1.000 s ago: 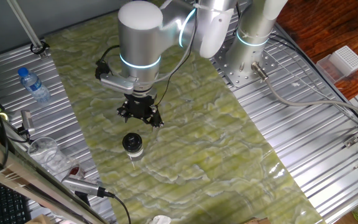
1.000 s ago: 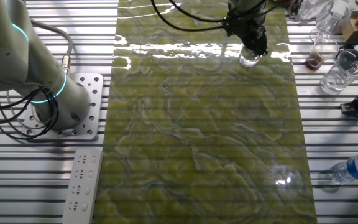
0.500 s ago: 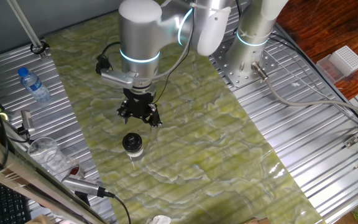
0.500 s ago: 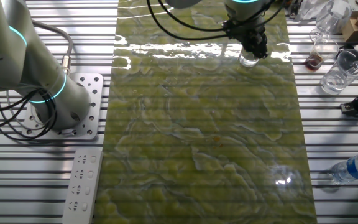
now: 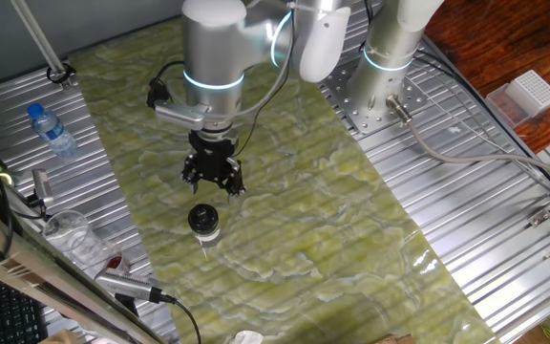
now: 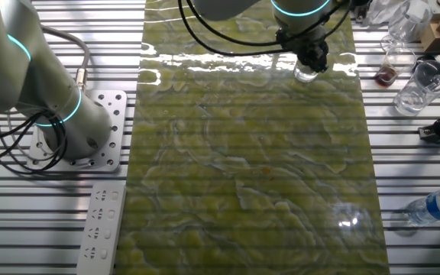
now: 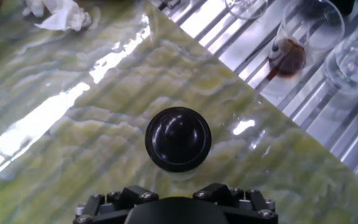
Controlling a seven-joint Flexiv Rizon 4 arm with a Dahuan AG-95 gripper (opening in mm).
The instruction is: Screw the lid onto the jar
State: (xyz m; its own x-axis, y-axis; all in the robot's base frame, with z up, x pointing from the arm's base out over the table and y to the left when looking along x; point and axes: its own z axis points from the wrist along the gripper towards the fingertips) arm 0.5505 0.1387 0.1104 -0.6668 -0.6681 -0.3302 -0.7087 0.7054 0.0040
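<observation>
- The surface (image 5: 351, 239), a green marbled mat laid over ribbed metal, spreads out on every side of the end effector.
- The arm reaches down from above, its grey wrist with the lit ring directly over the end effector (image 5: 213, 177).
- The end effector hangs clear of the surface, holding nothing. Its fingers stand apart.
- The jar (image 5: 204, 229), short and of clear glass, stands upright on the surface just below and a little ahead of the end effector, apart from it. In the other fixed view the end effector (image 6: 312, 55) partly covers the jar (image 6: 306, 74).
- The lid (image 7: 178, 139), black and glossy, sits on top of the jar, level and centred as seen in the hand view, ahead of the end effector's body (image 7: 176, 208).
- Off to the side of the end effector, on the ribbed metal, stand clear cups (image 7: 309, 25), one with a brown residue, and farther off a plastic bottle (image 5: 51, 130) with a blue cap.
- Judged from this: the lid is already on the jar and nothing grips it, so the task looks at or near its end. How tight the thread is cannot be seen; at most a final turn or a check may be left.
</observation>
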